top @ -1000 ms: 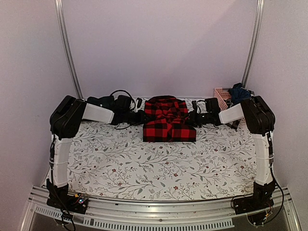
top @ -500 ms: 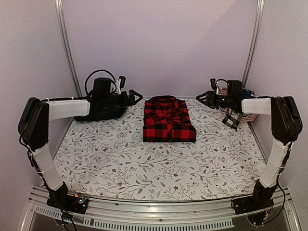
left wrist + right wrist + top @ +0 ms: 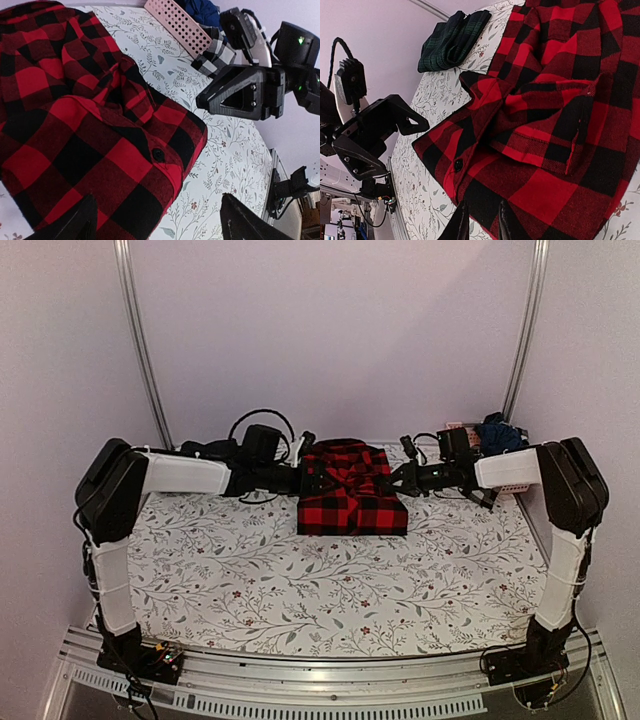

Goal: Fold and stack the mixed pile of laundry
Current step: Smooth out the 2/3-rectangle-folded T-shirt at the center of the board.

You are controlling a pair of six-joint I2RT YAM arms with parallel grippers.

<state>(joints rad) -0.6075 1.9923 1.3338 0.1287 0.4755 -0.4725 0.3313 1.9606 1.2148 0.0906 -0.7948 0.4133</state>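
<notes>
The red-and-black checked flannel shirt (image 3: 350, 492) lies folded at the back middle of the table. My left gripper (image 3: 306, 481) is at its left side. In the left wrist view it (image 3: 161, 226) stands open, one finger (image 3: 82, 222) over the shirt (image 3: 75, 125) and the other over bare cloth. My right gripper (image 3: 401, 480) is at the shirt's right side. In the right wrist view its jaws (image 3: 481, 225) stand narrowly apart over the shirt's hem (image 3: 555, 100); a grip does not show. A folded dark green tartan piece (image 3: 452, 42) lies beyond. Navy clothes (image 3: 497, 430) sit back right.
The pink slatted basket (image 3: 180, 25) stands at the back right corner, with a black-and-white checked piece (image 3: 215, 50) beside it. The white leaf-patterned table cloth (image 3: 330, 590) covers the table. Metal uprights (image 3: 140, 340) run up the back wall.
Half a second ago both arms were swung out and back from the shirt. Both grippers have come in again to its two sides, the left one wide open, the right one narrower.
</notes>
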